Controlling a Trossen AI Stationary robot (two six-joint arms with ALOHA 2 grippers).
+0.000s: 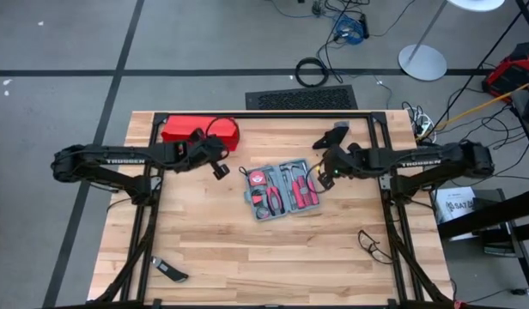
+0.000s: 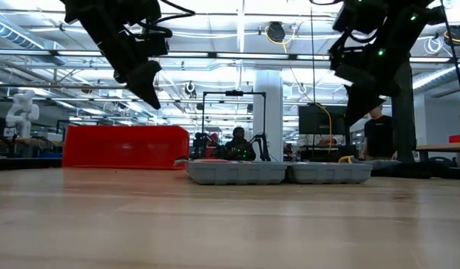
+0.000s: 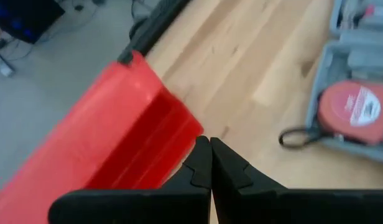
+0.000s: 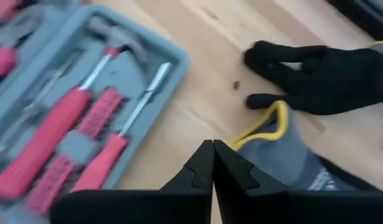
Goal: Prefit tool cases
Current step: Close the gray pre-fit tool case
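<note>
Left jaws (image 3: 210, 155) closed, empty | right jaws (image 4: 212, 158) closed, empty

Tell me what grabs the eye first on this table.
The open tool case lies mid-table, its red-handled tools on show. The bright red box sits at the far edge, near the left gripper. The right gripper hangs shut over the case's right edge, a black glove beyond it.

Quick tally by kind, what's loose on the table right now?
Open blue-grey plastic tool case with red-handled tools: 1
Long bright red plastic box: 1
Black and grey work glove: 1
Small dark hand tool near the front left edge: 1
Black-framed glasses: 1
Total: 5
</note>
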